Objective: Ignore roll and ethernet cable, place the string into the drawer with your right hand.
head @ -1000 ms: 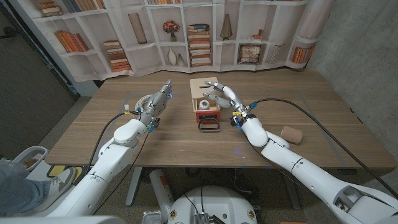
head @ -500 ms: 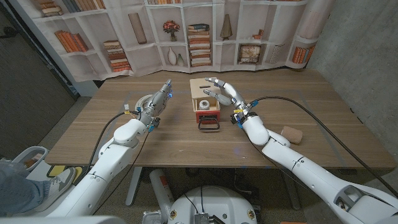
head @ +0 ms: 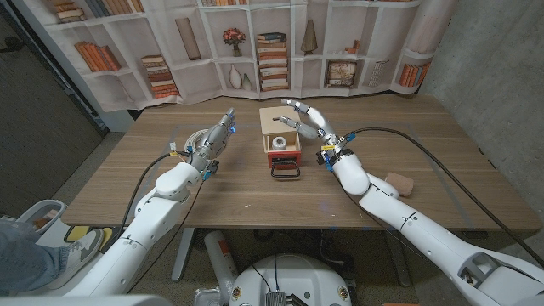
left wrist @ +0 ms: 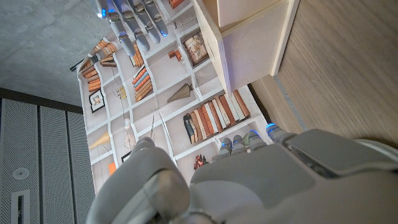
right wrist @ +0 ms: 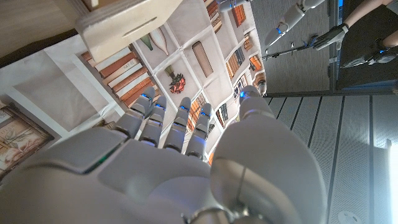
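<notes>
Now the right hand (head: 306,120) hovers spread over the drawer (head: 281,151); string (head: 279,142) lies inside.

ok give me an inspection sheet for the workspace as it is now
surface: wooden table, no spills seen
job's things: drawer open, a white spool that looks like the string inside it
clutter: cable coil behind the left robot hand; brown roll near the right arm
robot hands: left robot hand holds nothing, fingers straight, beside the drawer box; right robot hand spread above the drawer, holds nothing
cables: black cables run along both arms
surroundings: bookshelf-print backdrop behind the table; a person's leg and shoe at the head view's edge
</notes>
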